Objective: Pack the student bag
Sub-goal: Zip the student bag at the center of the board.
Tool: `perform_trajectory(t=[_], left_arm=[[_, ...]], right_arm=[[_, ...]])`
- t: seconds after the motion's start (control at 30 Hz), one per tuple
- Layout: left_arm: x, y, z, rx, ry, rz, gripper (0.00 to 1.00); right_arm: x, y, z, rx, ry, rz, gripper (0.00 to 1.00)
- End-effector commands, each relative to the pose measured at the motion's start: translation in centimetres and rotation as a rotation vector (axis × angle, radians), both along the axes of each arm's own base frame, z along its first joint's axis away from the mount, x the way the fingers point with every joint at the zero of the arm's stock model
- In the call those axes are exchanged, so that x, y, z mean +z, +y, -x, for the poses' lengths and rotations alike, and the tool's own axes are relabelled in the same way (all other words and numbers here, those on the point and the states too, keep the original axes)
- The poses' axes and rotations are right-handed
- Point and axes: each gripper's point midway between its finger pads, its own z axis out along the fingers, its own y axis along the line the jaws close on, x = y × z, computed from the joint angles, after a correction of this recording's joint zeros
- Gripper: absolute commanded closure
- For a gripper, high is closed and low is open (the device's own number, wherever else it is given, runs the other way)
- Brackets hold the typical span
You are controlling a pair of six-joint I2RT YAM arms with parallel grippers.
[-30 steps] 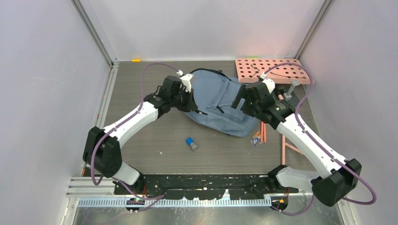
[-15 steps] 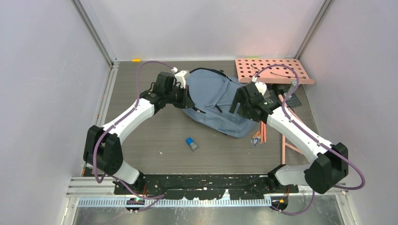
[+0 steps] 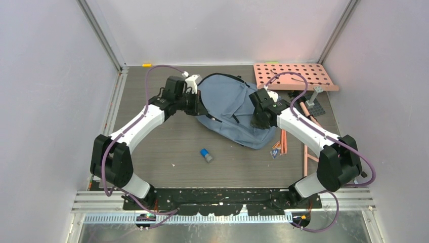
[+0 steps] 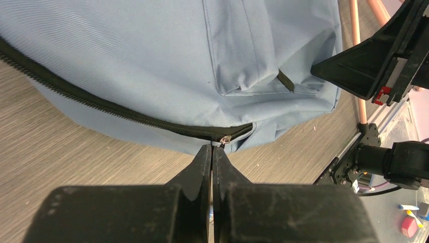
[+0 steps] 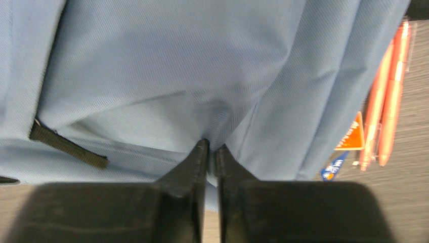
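bag: student bag lies flat on the counter, far half, between the two arms, front pocket facing up.
left claw: left claw at the bag's left edge, jaws pressed together, tips touching or just beside the slider. Cannot tell whether the pull tab is caught between them.
right claw: right claw on the bag's right side, near the lower corner. Jaws nearly together, pinching a pucker of the blue fabric, with creases running into the tips.
zipper: main zipper runs as a dark line along the bag's side down to the slider. Teeth look meshed on that stretch. Beyond the slider it is too dark to tell.
loose items: orange pens and a small orange-and-blue tag on the counter just beside the bag's right edge. Small blue item nearer the arm bases, apart from the bag. Pink pegboard at the far right.
step (judgement): working the main zipper. Right claw anchors the fabric while the left claw handles the slider. Bag not yet open enough to load, nothing visibly packed, so early in the task.
next move (judgement): left needs a sure hold on the pull and a draw along the zipper line. Right must keep the fabric taut, or the whole bag slides.
risk: the soft bag drags across the counter, or the pull slips out.
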Motion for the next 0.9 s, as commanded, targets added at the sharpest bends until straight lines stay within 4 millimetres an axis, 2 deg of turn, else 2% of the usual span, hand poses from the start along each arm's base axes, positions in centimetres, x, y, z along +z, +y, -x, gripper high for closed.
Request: perform_trajectory(t=[0.0, 0.03, 0.1, 0.27, 0.4, 0.47, 0.63, 0.77, 0.83, 0.87], left_arm=[[3.0, 2.3, -3.2, 0.079, -0.111, -0.002, 1.00], [3.2, 2.9, -3.7, 0.101, -0.116, 0.001, 1.00], [3.3, 4.0, -4.6, 0.134, -0.124, 0.001, 1.00], [3.6, 6.6, -7.0, 0.208, -0.151, -0.001, 1.00], [3.4, 7.9, -9.2, 0.243, -0.165, -0.003, 1.00], [3.0, 8.2, -10.7, 0.262, -0.159, 0.015, 1.00], [3.7, 7.8, -13.8, 0.275, -0.189, 0.041, 1.00], [3.9, 7.5, -14.8, 0.265, -0.189, 0.041, 1.00], [4.3, 7.5, -14.8, 0.259, -0.197, 0.045, 1.00], [4.5, 7.5, -14.7, 0.259, -0.199, 0.045, 1.00]], right_arm=[[0.8, -0.4, -0.7, 0.033, -0.015, 0.024, 0.94], [0.9, -0.4, -0.7, 0.037, -0.017, 0.029, 0.98], [1.1, -0.8, -0.6, 0.051, -0.021, 0.045, 1.00], [1.5, -1.1, -0.1, 0.097, -0.034, 0.064, 1.00], [1.5, -1.4, 0.1, 0.127, -0.036, 0.083, 1.00], [1.6, -1.6, 0.1, 0.138, -0.038, 0.095, 1.00], [2.4, -1.9, -0.1, 0.176, -0.058, 0.127, 1.00], [3.0, -2.2, -0.6, 0.200, -0.072, 0.160, 1.00], [3.7, -2.1, -1.0, 0.214, -0.077, 0.171, 0.94], [4.4, -2.0, -1.3, 0.221, -0.088, 0.175, 0.82]])
